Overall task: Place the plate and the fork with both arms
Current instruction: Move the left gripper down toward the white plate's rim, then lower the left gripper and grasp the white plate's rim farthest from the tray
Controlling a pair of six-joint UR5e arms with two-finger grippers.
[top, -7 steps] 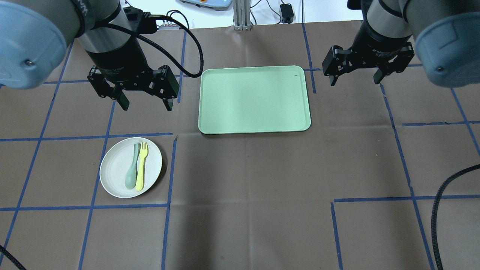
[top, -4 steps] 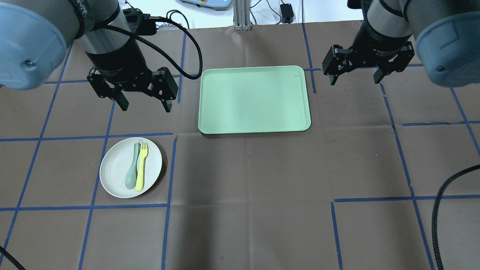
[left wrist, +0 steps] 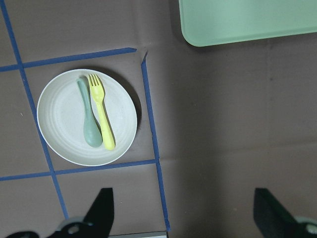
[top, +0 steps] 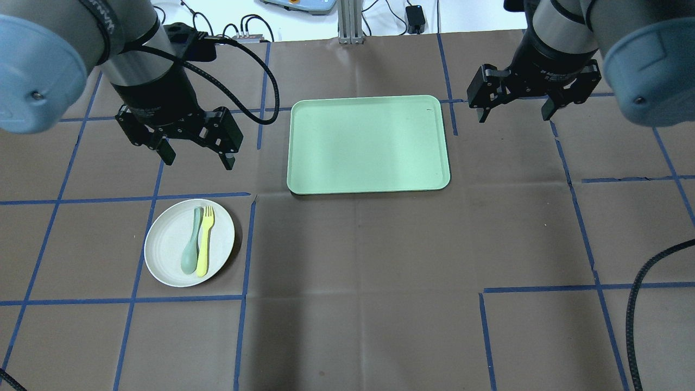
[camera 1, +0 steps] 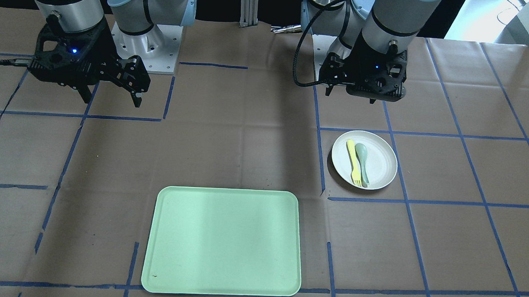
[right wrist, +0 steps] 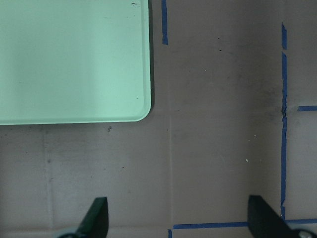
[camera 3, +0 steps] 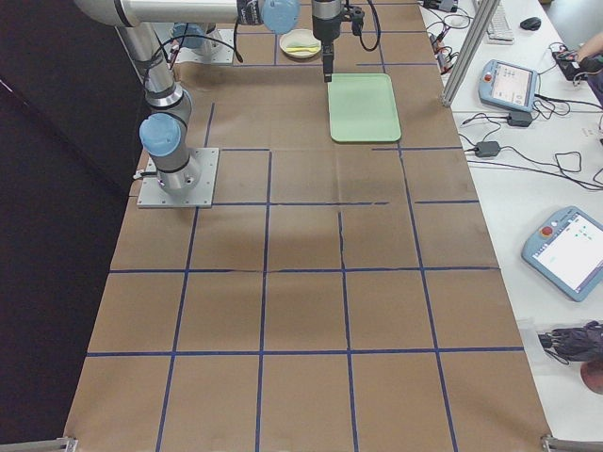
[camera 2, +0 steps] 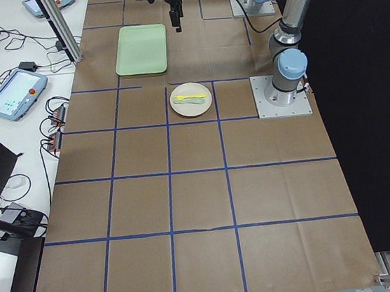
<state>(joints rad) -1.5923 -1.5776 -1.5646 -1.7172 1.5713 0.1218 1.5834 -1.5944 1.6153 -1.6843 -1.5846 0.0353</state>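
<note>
The off-white plate (top: 164, 251) lies on the brown table at the near left, also seen in the left wrist view (left wrist: 59, 124) and the front view (camera 1: 382, 161). The pale-yellow fork (top: 205, 240) lies on it beside a grey-green spoon (top: 190, 247). My left gripper (top: 198, 159) is open and empty, hovering beyond the plate. In its wrist view the fork (left wrist: 101, 119) lies ahead of the open fingers. My right gripper (top: 513, 115) is open and empty, hovering right of the mint-green tray (top: 368, 144).
The tray lies at the table's far middle, with nothing on it, and shows in the right wrist view (right wrist: 74, 59). Blue tape lines grid the brown paper. A black cable (top: 632, 304) hangs at the near right. Control pendants and cables lie beyond the table's far edge.
My left gripper has moved a little to the left and nearer, toward the plate, still open. The right gripper, plate, fork and tray have not moved.
</note>
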